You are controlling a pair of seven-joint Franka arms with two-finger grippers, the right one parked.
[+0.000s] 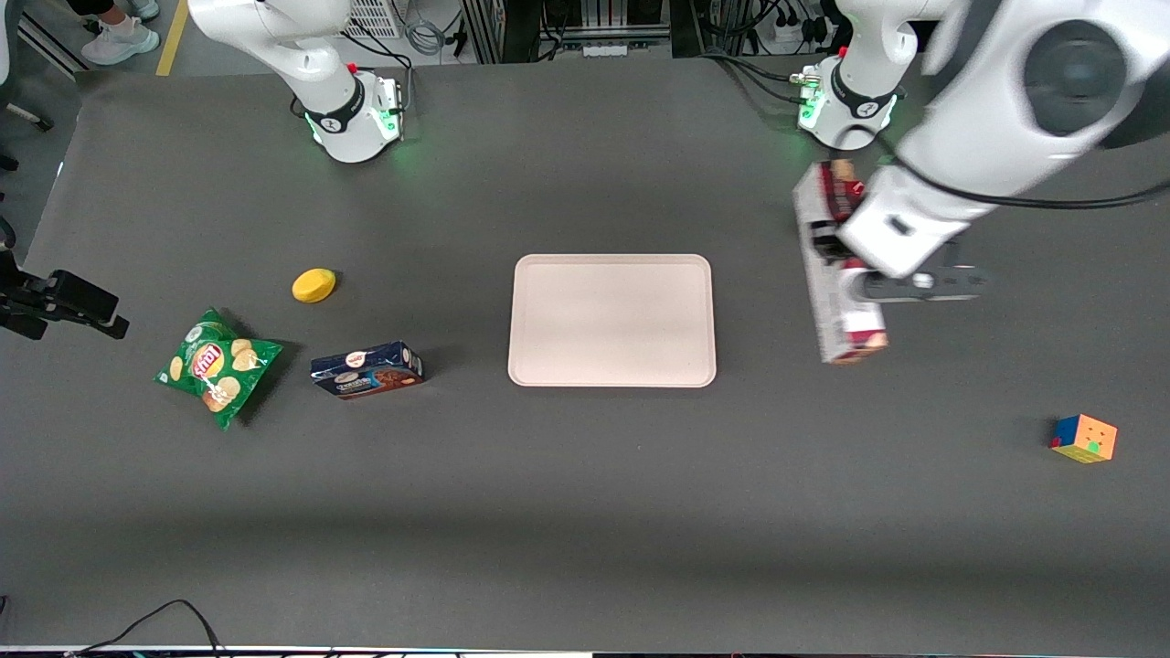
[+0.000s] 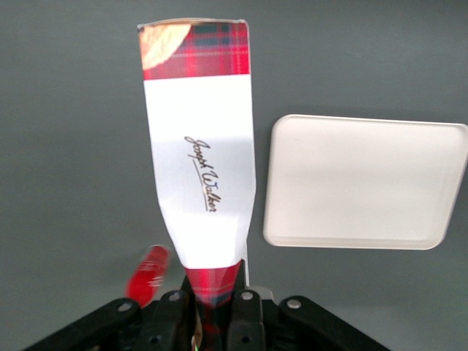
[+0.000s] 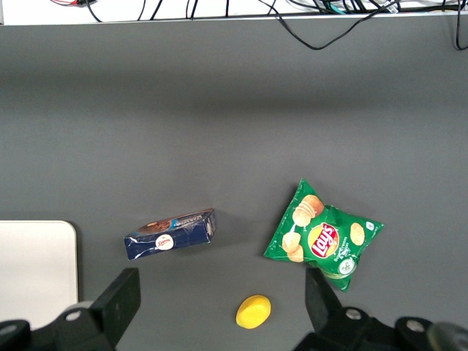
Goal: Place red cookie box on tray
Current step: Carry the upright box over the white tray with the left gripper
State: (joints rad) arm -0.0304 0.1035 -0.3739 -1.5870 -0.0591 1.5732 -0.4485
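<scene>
One hand grips red cookie box (lifted) above grey table.

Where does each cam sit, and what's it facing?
Front view: high, facing the arm bases, looking down on the table; both arms show, gripper shut on the red cookie box, lifted beside the tray.
Left wrist view: on the working wrist, looking down past its fingers at box and tray.
Right wrist view: on the parked wrist, looking down at blue cookie box, chips bag.
Shared: the tray.
</scene>
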